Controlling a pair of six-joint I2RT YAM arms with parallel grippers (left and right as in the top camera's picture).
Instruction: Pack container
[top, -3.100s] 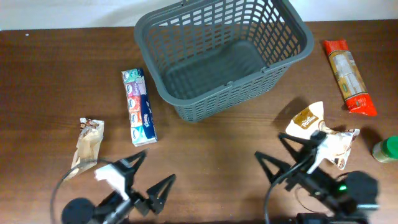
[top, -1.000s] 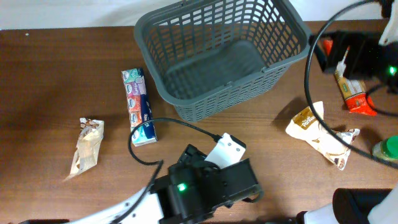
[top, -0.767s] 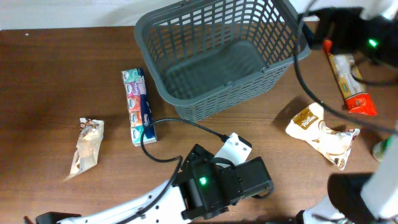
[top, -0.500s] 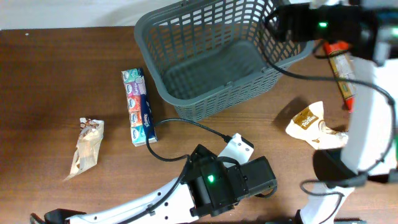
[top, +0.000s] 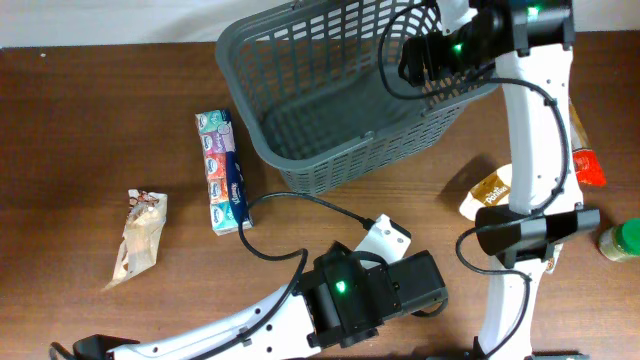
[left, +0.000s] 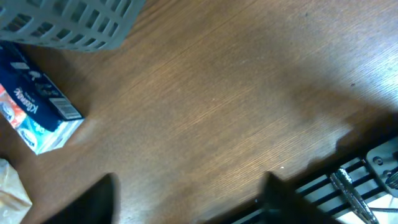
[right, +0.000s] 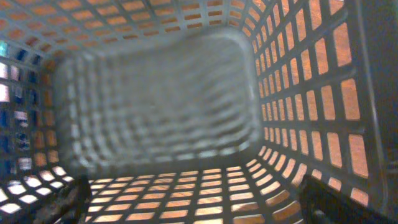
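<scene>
The container (top: 300, 95) is a dark grey lattice basket at the table's back centre, with nothing in it. My right gripper (top: 428, 55) hangs over its right end. In the right wrist view the gripper (right: 199, 210) looks down at the container's bare floor (right: 155, 106), fingers (right: 339, 200) wide apart and empty. My left gripper (left: 186, 208) is half open well above bare wood near the front edge, below a corner of the container (left: 68, 22). A blue tissue packet (top: 222, 172) lies left of the container, and the same tissue packet (left: 37, 118) shows in the left wrist view.
A pale snack packet (top: 140, 235) lies at the left. On the right, a brown-and-white bag (top: 490, 190) and a red packet (top: 583, 168) are partly hidden by the right arm. A green-lidded jar (top: 620, 240) stands at the right edge. The left arm (top: 370, 290) fills the front centre.
The right arm has swung left from over the red packet until its gripper is above the container's right end. The left arm has shifted slightly right along the front.
</scene>
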